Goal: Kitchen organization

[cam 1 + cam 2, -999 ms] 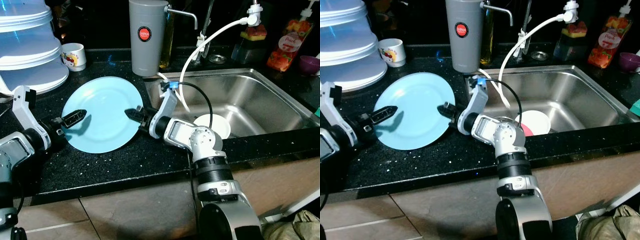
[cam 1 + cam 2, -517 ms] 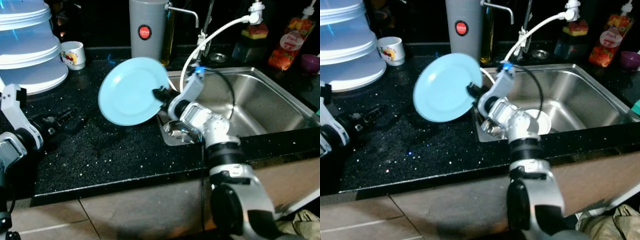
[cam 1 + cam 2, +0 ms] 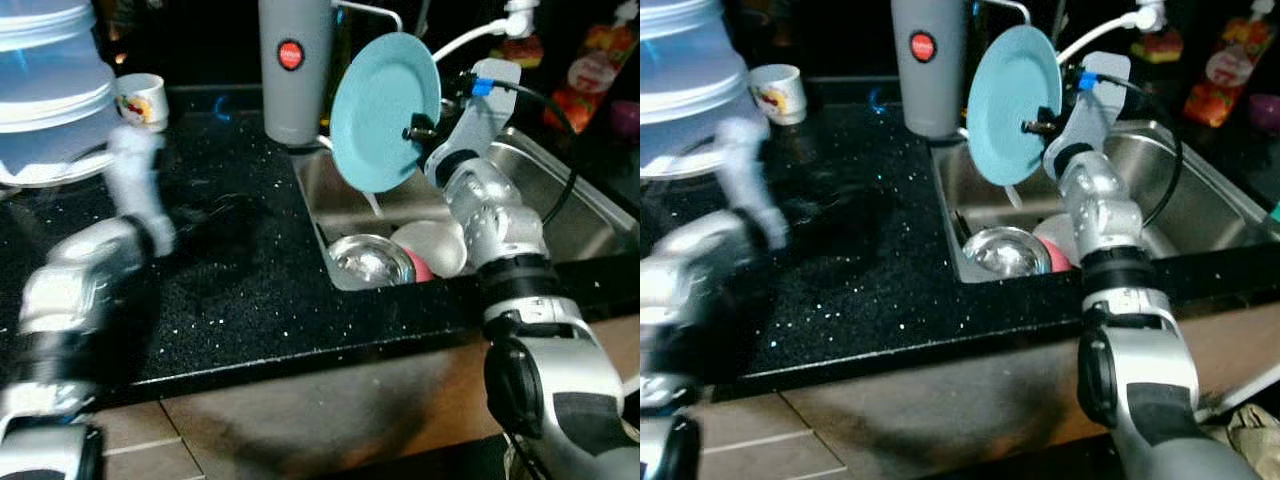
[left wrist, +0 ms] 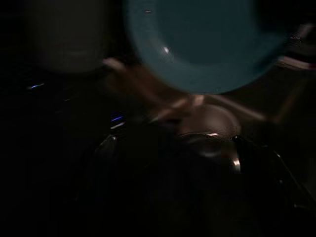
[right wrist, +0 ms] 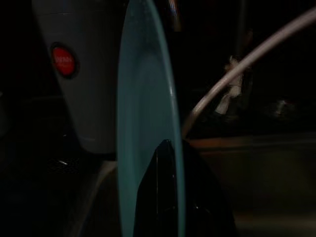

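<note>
Likely a home kitchen: sink (image 3: 560, 215), black countertop (image 3: 250, 290).

dim overall, with both wrist views murky and soft, left arm (image 3: 95, 260) smeared by motion blur, glare glinting off the sink (image 3: 560, 215).

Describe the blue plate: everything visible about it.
The plate is round, plain light blue and smooth, glossy like ceramic or melamine. It is held nearly on edge in the air above the sink's left end, beside the grey canister. The right pincer is shut on its rim; nothing else touches it.
</note>
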You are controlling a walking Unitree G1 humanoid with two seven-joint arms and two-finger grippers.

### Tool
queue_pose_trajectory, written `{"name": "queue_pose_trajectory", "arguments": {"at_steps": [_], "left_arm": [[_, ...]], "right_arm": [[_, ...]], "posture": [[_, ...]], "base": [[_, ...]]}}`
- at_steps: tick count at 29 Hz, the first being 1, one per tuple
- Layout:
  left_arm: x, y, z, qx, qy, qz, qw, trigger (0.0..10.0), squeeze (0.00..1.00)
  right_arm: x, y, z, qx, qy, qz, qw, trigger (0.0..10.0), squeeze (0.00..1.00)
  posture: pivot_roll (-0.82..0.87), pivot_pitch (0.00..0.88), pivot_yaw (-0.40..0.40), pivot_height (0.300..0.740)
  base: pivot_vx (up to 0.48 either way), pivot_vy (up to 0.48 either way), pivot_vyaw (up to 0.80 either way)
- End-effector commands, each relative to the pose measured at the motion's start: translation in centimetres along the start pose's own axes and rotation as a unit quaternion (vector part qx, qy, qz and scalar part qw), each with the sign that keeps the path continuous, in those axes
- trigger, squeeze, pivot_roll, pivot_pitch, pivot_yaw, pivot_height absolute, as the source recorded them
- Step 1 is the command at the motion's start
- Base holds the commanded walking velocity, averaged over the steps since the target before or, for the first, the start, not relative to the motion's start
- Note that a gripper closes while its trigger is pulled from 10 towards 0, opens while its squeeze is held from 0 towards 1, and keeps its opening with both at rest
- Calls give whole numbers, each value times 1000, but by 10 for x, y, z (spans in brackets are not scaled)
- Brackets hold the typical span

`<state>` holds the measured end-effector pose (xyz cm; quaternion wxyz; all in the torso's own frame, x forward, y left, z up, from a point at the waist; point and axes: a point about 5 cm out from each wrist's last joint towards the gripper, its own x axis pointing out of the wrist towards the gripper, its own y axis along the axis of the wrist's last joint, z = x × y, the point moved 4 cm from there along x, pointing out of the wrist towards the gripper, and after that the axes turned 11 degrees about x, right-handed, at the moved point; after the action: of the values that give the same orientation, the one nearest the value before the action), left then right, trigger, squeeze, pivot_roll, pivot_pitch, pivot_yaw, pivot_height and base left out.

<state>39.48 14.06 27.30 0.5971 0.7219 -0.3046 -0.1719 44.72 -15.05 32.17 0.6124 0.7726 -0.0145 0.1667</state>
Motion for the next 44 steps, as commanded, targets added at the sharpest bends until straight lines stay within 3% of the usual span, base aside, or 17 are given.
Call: {"name": "queue_pose_trajectory", "arguments": {"at_steps": [1,4,6,10,13,19,23,25,28,36,38,39,41,42,43,44], "left_arm": [[4,-8,8,1,-21,-14,1000,10000,0],[37,0,45,3,-99,-3,995,10000,0],[43,1,52,8,-113,-2,994,10000,0],[49,2,62,12,-135,0,991,10000,0],[52,-3,71,15,-162,-11,987,10000,0],[49,-12,77,15,-186,-27,982,10000,0],[47,-16,80,8,-198,-39,979,10000,0],[44,-25,82,9,-211,-60,976,10000,0],[42,-37,84,13,-219,-89,972,10000,0],[38,-57,83,58,-221,-155,961,10000,0],[37,-59,83,66,-224,-164,959,10000,0],[37,-59,82,65,-223,-164,959,10000,0],[37,-59,82,65,-221,-163,959,10000,0],[39,-59,81,66,-213,-160,962,10000,0],[40,-57,79,66,-206,-152,964,10000,0],[42,-55,78,64,-200,-145,967,10000,0]], "right_arm": [[-1,3,-3,-27,8,12,1000,0,0],[-5,-5,-11,-113,49,1,992,0,0],[-6,-9,-12,-129,57,-3,990,0,0],[-8,-15,-9,-161,62,-14,985,0,0],[-16,-36,-1,-230,82,-71,967,0,0],[-26,-67,12,-280,98,-158,942,0,0],[-31,-80,16,-288,101,-199,931,0,0],[-37,-96,18,-287,112,-248,918,0,0],[-43,-107,17,-279,122,-278,911,0,0],[-46,-114,14,-274,126,-297,906,0,0],[-46,-114,14,-273,126,-299,906,1529,0],[-46,-113,14,-274,126,-300,905,4235,0],[-46,-113,14,-276,125,-301,904,4510,0],[-46,-113,15,-275,125,-302,904,8431,0],[-46,-113,14,-271,128,-307,903,10000,86],[-47,-114,13,-266,131,-310,903,10000,353]], "posture": [[9,115,-41,740],[1,121,-25,740],[1,121,-25,740],[-3,123,-17,740],[-2,113,-15,740],[6,106,-17,740],[9,105,-17,740],[10,102,-18,740],[14,104,-17,740],[15,108,-16,740],[15,108,-16,740],[12,104,-16,740],[12,104,-16,740],[11,99,-16,740],[9,104,-17,740],[10,119,-13,740]], "base": [[0,0,0],[0,0,0],[0,0,0],[0,0,0],[0,0,0],[0,0,0],[0,0,0],[0,0,0],[0,0,0],[0,0,0],[0,0,0],[0,0,0],[0,0,0],[0,0,0],[0,0,0],[0,0,0]]}}
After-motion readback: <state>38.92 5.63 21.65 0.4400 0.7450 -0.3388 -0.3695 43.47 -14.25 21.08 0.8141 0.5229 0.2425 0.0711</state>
